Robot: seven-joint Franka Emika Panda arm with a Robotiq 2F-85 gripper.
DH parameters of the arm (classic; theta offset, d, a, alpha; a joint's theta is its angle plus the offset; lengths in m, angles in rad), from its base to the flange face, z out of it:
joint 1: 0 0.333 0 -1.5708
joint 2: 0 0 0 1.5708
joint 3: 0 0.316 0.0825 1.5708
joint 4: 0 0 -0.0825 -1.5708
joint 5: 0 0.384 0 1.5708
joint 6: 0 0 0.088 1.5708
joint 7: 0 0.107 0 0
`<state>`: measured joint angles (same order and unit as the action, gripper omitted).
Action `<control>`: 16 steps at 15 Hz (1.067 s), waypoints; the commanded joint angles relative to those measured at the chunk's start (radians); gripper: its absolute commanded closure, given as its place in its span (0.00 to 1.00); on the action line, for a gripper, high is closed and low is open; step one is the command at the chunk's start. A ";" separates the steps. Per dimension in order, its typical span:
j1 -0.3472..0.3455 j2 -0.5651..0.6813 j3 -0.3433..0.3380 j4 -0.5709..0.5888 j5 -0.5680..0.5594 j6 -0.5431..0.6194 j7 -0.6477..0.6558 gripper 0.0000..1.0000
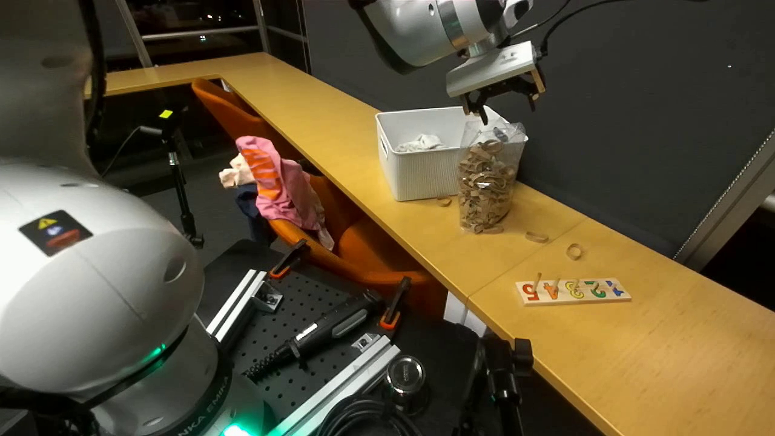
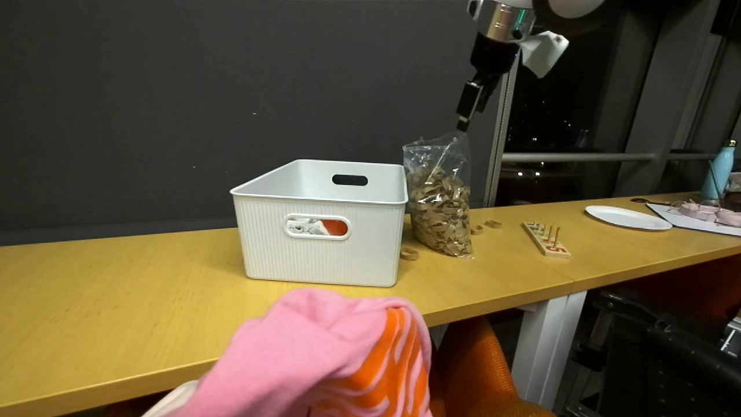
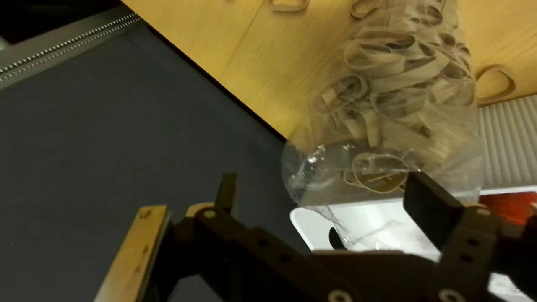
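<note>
In an exterior view, around one bag (image 1: 486,188): one basket (image 1: 422,175) at ten o'clock; three bands (image 1: 537,237) clear of the bag, one at eight, two between four and five; one board (image 1: 562,295) at five, bearing five numbers (image 1: 572,290).

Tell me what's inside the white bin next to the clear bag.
Inside the white bin, a crumpled white item and something orange-red show. Anything beneath them is hidden, and the clear bag blocks part of the bin in an exterior view.

Office-like lab in an exterior view, desk (image 1: 439,236) from eleven to four o'clock, orange chair (image 1: 230,115) at ten, perforated robot bench (image 1: 321,366) at seven
</note>
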<state>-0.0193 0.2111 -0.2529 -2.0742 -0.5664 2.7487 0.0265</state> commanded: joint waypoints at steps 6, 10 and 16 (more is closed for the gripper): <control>-0.263 -0.029 0.066 -0.023 0.569 -0.100 -0.486 0.00; -0.337 0.087 0.065 0.111 0.720 -0.284 -0.566 0.00; -0.432 0.300 0.060 0.386 0.745 -0.595 -0.535 0.00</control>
<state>-0.4078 0.3977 -0.2050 -1.8466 0.1579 2.2596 -0.5223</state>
